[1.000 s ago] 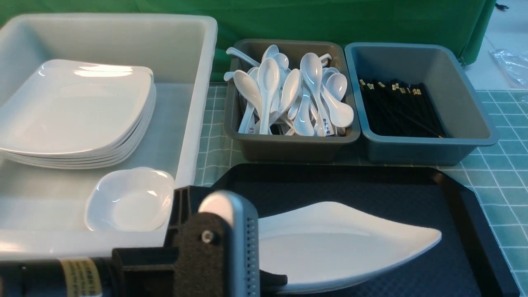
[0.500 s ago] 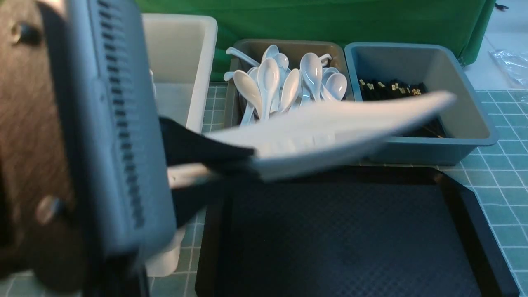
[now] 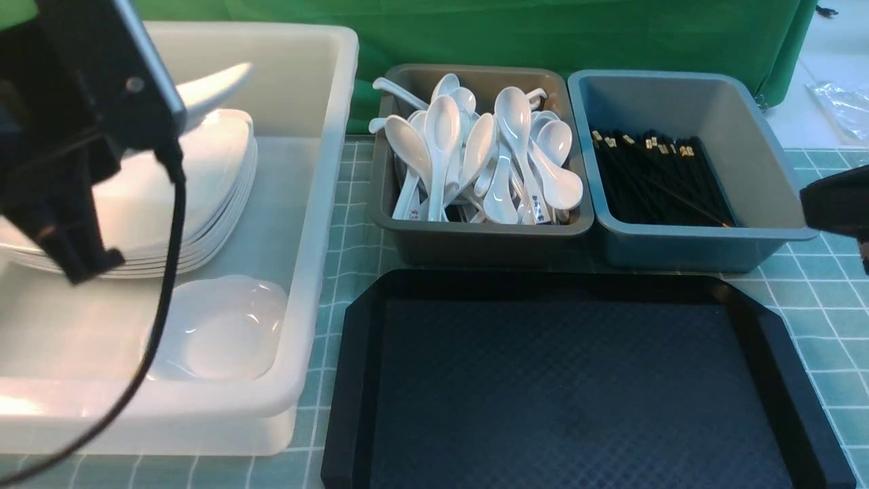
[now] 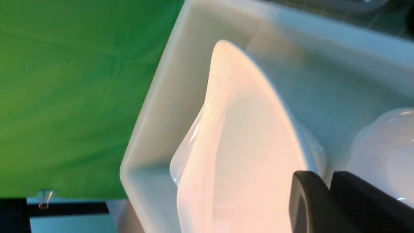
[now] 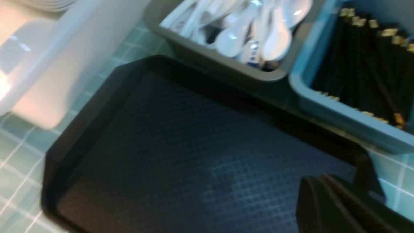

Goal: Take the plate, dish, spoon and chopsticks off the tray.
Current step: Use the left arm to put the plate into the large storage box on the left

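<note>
The left gripper (image 4: pixel 328 191) is pinching the large white plate (image 4: pixel 245 145) by one edge, with its jaws closed on the rim. It is holding the plate tilted inside the white tub (image 3: pixel 333 170), just above the stack of matching plates (image 3: pixel 217 183). A small dish (image 3: pixel 217 329) is lying in the tub's near corner. The right gripper (image 5: pixel 326 186) is hanging shut and empty off to the right, near the black tray (image 3: pixel 353 380), whose floor is showing bare. From where I am standing, the plate is looking stiff, glossy and probably slippery. It is likely breakable and heavy enough to lever against an edge grip. The upturned rim, near the middle of a side, is offering the surest hold for lowering it flat.
</note>
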Motion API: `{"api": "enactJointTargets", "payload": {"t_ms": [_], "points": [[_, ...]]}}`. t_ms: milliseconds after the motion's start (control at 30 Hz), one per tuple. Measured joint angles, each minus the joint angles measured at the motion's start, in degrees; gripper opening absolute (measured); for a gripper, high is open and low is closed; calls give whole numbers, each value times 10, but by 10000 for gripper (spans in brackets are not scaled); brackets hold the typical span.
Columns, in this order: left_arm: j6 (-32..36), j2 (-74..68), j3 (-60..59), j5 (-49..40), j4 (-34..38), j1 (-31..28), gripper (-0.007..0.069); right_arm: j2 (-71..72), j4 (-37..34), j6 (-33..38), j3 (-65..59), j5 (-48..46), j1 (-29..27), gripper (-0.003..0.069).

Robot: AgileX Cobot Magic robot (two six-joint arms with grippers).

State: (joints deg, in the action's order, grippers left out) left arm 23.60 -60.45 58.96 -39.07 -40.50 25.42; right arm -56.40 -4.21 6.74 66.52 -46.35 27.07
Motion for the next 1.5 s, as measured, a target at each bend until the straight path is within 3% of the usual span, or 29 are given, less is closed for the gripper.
{"api": "enactJointTargets", "payload": {"t_ms": [333,567,933,1500], "points": [[19,-133,0,93,-1,-116,42,-1,-14,21,0,-23,0,20],[62,-194,0,129,-5,-126,43,-1,-27,35,0,-25,0,20],[63,-265,0,161,-18,-151,27,-1,-30,47,0,-27,0,20],[-108,-307,1,183,-7,-152,43,-1,-30,50,0,-27,0,20]]}}
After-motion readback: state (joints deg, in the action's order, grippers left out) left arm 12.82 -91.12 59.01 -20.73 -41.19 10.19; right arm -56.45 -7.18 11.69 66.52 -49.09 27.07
